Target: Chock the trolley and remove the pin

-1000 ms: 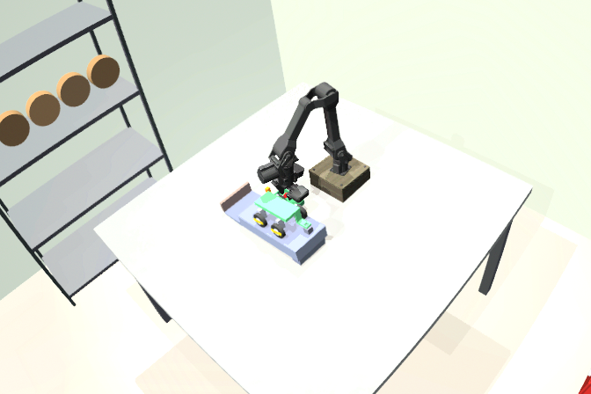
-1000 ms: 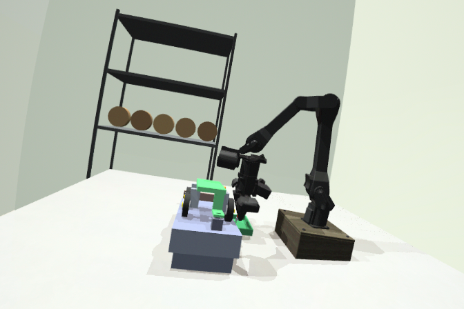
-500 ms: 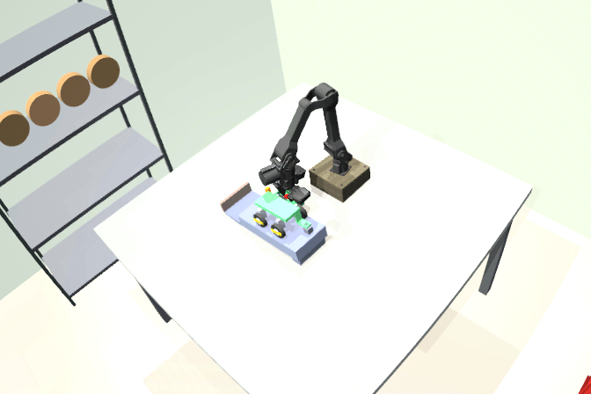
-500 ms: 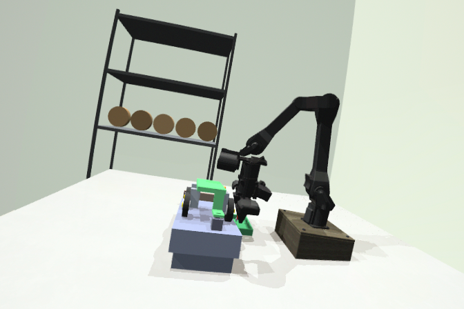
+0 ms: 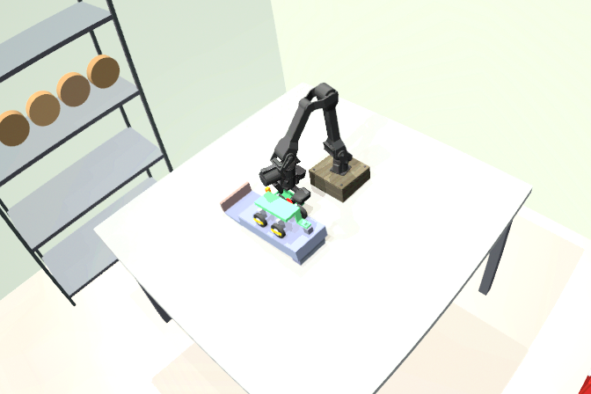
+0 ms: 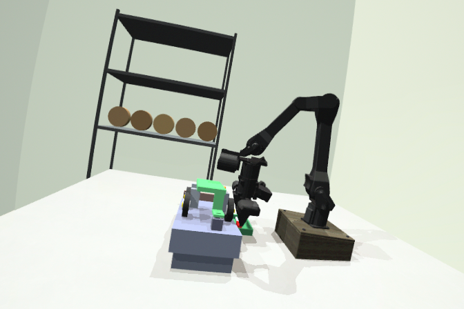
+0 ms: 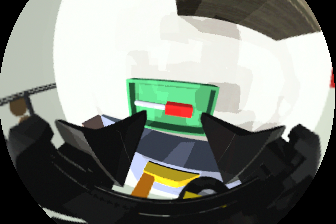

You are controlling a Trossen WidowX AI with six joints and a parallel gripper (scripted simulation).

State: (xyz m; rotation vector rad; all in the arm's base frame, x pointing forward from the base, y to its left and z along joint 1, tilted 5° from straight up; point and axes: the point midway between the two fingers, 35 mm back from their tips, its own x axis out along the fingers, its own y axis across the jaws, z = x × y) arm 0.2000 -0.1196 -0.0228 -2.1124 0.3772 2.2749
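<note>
The gripper (image 5: 290,199) (image 6: 241,223) (image 7: 174,114) is open, low over the green tray (image 5: 286,193) (image 6: 246,230) (image 7: 170,91). The stop pin (image 6: 238,224) (image 7: 178,109) lies in the tray on its side, red head between the open fingertips as seen in the wrist view, not gripped. The green trolley (image 5: 276,206) (image 6: 210,185) stands on the ramp (image 5: 310,247) (image 6: 204,240). The yellow chock (image 7: 170,173) is at the downhill side of a trolley wheel, close to it; its orange handle (image 7: 142,186) points up. Whether they touch, and the rubber base, cannot be made out.
The ramp's side runs right beside the tray. A brown end board (image 5: 236,196) stands at the ramp's low end. The arm's wooden base block (image 5: 339,179) (image 6: 318,238) (image 7: 240,2) is on the tray's other side. A shelf rack stands beyond the table.
</note>
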